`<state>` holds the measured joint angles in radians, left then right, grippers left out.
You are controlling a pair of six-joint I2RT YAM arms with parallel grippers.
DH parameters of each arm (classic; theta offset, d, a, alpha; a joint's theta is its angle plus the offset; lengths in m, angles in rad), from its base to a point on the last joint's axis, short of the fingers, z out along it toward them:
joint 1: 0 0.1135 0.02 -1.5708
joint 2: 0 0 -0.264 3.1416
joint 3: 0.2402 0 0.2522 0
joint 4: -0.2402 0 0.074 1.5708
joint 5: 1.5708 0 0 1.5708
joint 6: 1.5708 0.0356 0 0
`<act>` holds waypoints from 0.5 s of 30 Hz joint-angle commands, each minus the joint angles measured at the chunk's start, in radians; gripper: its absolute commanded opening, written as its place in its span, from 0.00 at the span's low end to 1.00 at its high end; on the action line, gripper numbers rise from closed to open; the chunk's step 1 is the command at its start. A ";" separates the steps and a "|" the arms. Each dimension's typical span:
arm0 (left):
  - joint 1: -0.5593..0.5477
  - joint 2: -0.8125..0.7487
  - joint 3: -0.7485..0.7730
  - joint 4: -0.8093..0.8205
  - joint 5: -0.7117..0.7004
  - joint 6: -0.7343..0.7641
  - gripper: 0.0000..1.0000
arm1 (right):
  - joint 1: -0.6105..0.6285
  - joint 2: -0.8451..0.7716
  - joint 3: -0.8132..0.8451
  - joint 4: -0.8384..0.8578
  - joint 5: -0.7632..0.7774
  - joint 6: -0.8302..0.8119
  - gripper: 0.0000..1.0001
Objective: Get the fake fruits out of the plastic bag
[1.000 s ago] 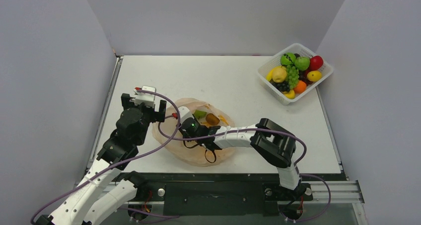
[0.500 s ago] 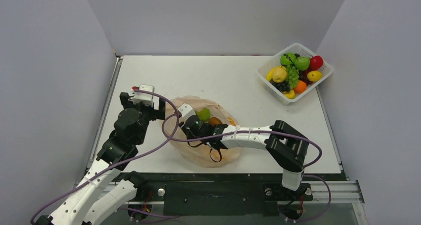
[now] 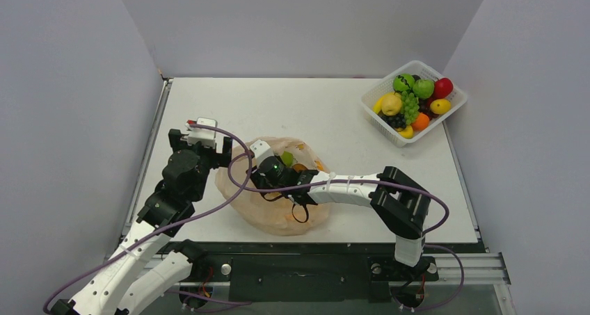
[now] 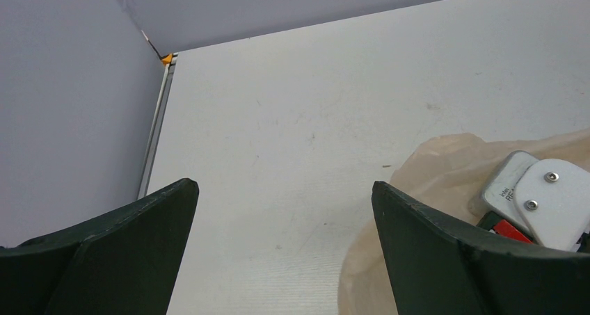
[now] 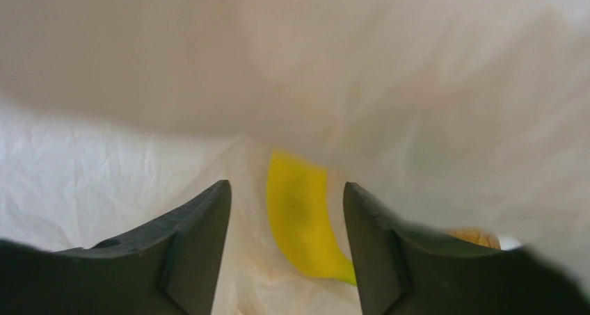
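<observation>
Fruits: inside the bag (image 3: 278, 214). From above, a green one (image 3: 286, 158) and an orange-brown one (image 3: 300, 167) show at its mouth. The right wrist view shows the banana (image 5: 299, 221), blurred.
Bag: peach, crumpled, lying on the table (image 3: 313, 106) near the front edge, between the two arms.
Right claw (image 5: 285, 190): pushed into the bag's mouth, jaws partly apart, nothing held. The banana lies just ahead, in line with the gap.
Left claw (image 4: 283, 186): jaws wide, empty, over bare table just beside the bag's left edge, apart from it.
Step in hand: likely lining up on the banana for a grasp. No fruit is out yet.
Doing it well: go deeper until both tips pass the banana's sides, take it across the narrow width near the middle, then close.
Watch: a fold of film hangs above the jaws and plastic may get pinched with the fruit. Glossy skin may slip.
Help: the left claw could pin the bag's rim so the bag stays down on the lift.
Basket (image 3: 372, 108): far right corner, holding other fruits, well apart.
</observation>
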<state>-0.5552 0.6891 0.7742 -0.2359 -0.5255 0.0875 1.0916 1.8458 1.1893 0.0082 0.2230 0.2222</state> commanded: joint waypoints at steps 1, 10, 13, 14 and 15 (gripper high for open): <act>-0.003 0.006 -0.002 -0.003 0.023 0.003 0.96 | -0.005 0.014 0.040 0.040 0.036 0.026 0.59; -0.003 0.014 -0.004 -0.003 0.020 0.002 0.96 | -0.006 0.092 0.083 0.050 0.010 0.030 0.58; -0.003 0.017 -0.002 -0.004 0.020 0.003 0.96 | -0.006 0.126 0.091 0.048 0.008 0.032 0.53; -0.003 0.017 -0.002 -0.004 0.019 0.003 0.96 | -0.007 0.137 0.092 0.047 0.016 0.031 0.52; -0.002 0.016 -0.001 -0.003 0.019 0.003 0.96 | -0.008 0.141 0.093 0.046 0.021 0.030 0.51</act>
<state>-0.5495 0.7097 0.7738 -0.2581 -0.5503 0.0944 1.0927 1.9465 1.2388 0.0338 0.2234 0.2359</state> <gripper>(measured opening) 0.959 0.527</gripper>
